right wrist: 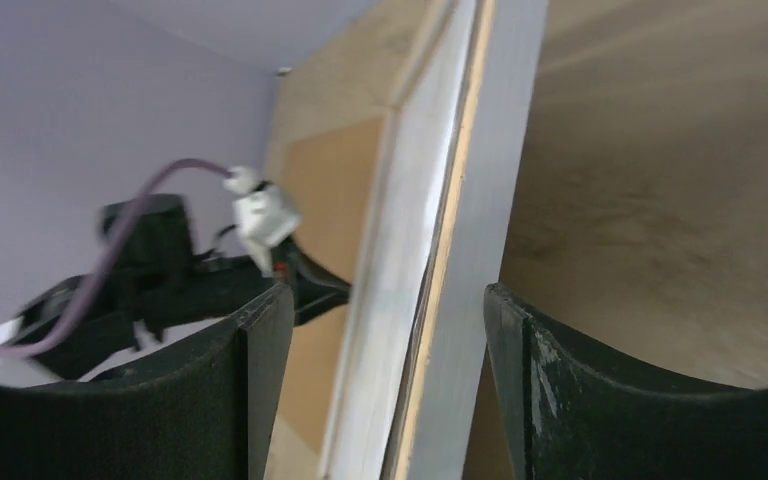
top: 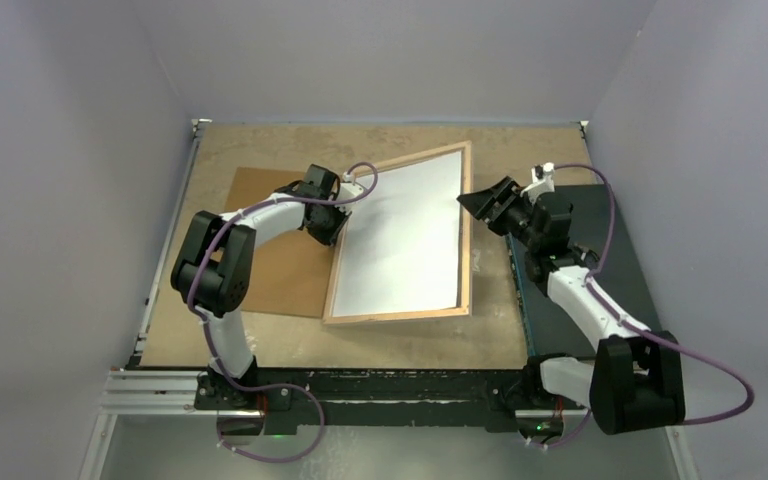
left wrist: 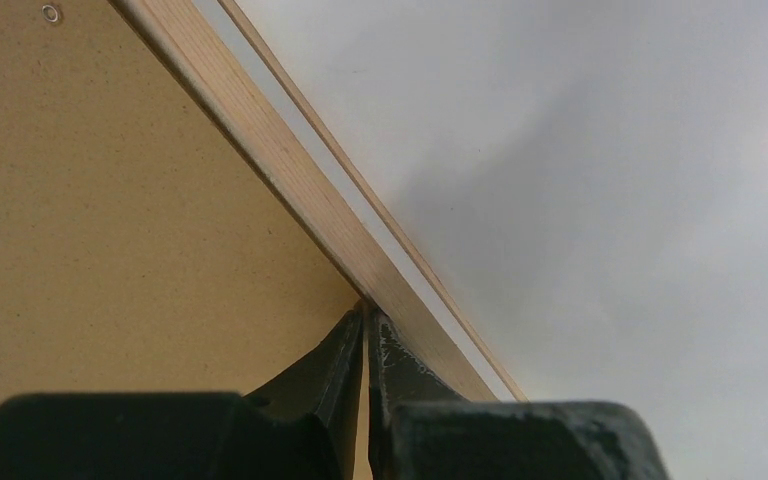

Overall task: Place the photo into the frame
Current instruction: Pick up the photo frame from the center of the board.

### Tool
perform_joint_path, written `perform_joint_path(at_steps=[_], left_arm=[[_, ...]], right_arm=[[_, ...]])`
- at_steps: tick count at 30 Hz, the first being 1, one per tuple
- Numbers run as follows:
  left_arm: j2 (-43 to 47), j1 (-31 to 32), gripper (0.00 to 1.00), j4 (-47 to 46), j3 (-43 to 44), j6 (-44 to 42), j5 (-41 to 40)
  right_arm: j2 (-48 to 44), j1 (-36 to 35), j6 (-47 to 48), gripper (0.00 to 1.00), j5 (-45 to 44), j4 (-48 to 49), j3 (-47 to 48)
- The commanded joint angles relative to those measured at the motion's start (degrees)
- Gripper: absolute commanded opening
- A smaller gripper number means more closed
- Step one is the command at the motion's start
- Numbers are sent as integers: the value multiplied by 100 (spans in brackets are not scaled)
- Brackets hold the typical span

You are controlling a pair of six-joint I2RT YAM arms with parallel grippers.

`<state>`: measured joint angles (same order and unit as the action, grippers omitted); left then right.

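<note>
Left gripper (left wrist: 365, 318), clenched and perhaps empty, touches frame (left wrist: 280, 160) at 9 o'clock. Right gripper (right wrist: 385, 300) gapes astride its 3 o'clock side. Photo (top: 405, 235) looks seated, so clamping likely comes next.

The left gripper (left wrist: 365, 322) is sitting with its jaws pressed together, tips touching the outer edge of the light wood rail of the frame (left wrist: 290, 170). The rail is running diagonally from upper left to lower right. It is separating a tan board surface (left wrist: 110, 220) on the left from the white back of the photo (left wrist: 580, 200) on the right.
</note>
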<state>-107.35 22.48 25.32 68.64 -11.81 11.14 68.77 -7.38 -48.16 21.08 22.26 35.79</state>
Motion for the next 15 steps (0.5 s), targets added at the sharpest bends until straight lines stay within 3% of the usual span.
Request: perform_joint_path(at_steps=[1, 6, 15], left_arm=[[-525, 345, 5, -298, -171, -14, 990], [-418, 340, 3, -273, -163, 30, 1030], [-296, 336, 1, -187, -132, 102, 1201]], right_arm=[[-167, -458, -1344, 67, 2400, 1218, -355], [-182, -460, -1438, 66, 2397, 1157, -436], [5, -786, -2112, 66, 2207, 2040, -532]])
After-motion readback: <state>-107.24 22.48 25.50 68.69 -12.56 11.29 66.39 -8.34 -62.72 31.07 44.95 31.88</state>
